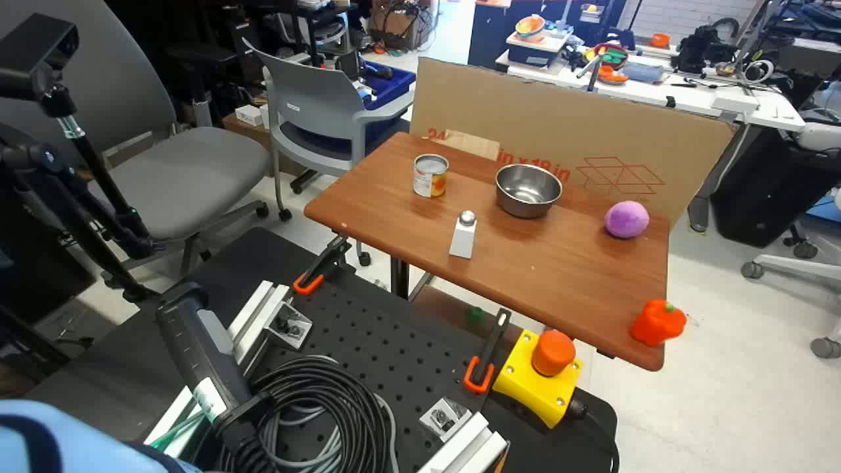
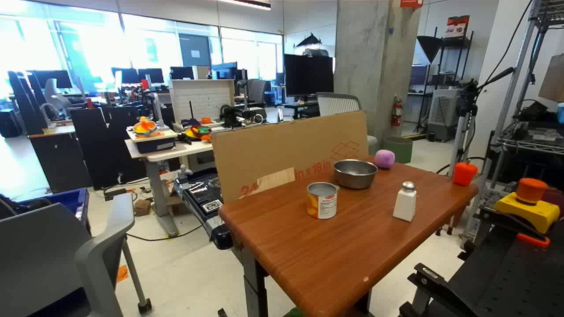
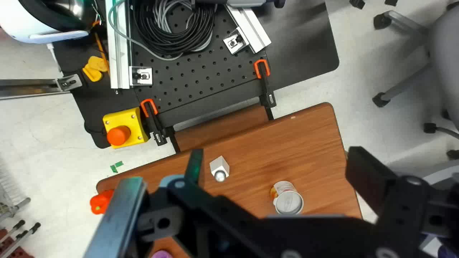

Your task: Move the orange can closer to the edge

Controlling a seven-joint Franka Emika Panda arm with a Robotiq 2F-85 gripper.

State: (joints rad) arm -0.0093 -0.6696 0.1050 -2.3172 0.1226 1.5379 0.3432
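Observation:
The orange can [image 1: 430, 176] stands upright on the reddish-brown wooden tabletop [image 1: 558, 276]. It has a pale silvery top, an orange and white label, and also shows in an exterior view [image 2: 322, 201] and in the wrist view [image 3: 288, 201]. It stands apart from the tabletop's edge [image 2: 264, 268], nearer the short end opposite the red pepper. My gripper [image 3: 275, 157] is open and empty, with its fingers wide apart. In the wrist view the can appears between and below the fingertips, not touched. The gripper is out of both exterior views.
On the tabletop are a white shaker [image 1: 463, 236], a steel bowl [image 1: 527, 190], a purple ball [image 1: 626, 219] and a red pepper [image 1: 657, 323] at a corner. A cardboard sheet [image 1: 558, 118] stands along the back. Clamps and a yellow emergency-stop box [image 1: 539, 381] sit on the black bench.

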